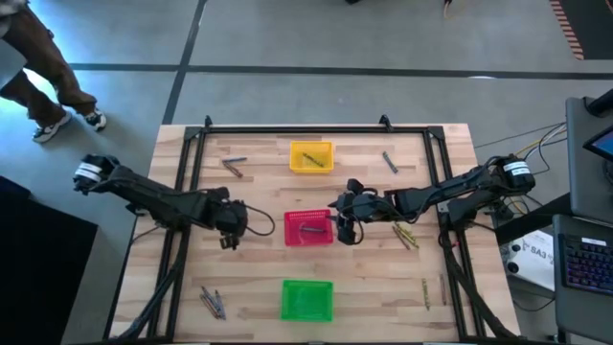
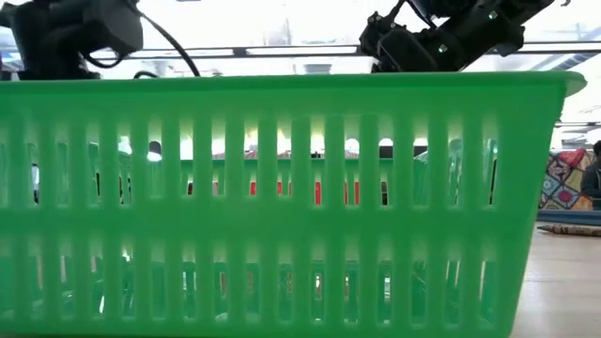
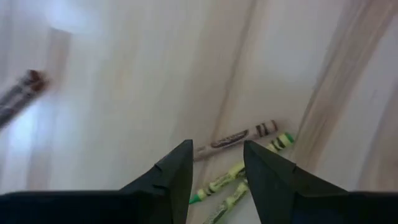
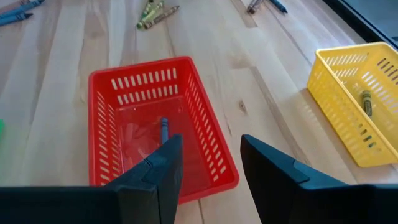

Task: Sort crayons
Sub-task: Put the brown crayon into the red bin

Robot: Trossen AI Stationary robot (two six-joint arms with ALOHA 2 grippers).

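Over the red basket [image 1: 308,228] at mid-table, the right gripper [image 4: 208,163] hovers with fingers spread and empty; one crayon [image 4: 165,129] lies inside. Left of the basket, the left gripper [image 3: 216,171] hangs parted above loose crayons [image 3: 236,136]. More crayons [image 1: 212,302] lie scattered across the table [image 1: 259,259].

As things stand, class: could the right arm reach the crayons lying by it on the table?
Probably yes: the crayons lie uncovered just beside the right tool, which hovers open by the red basket.
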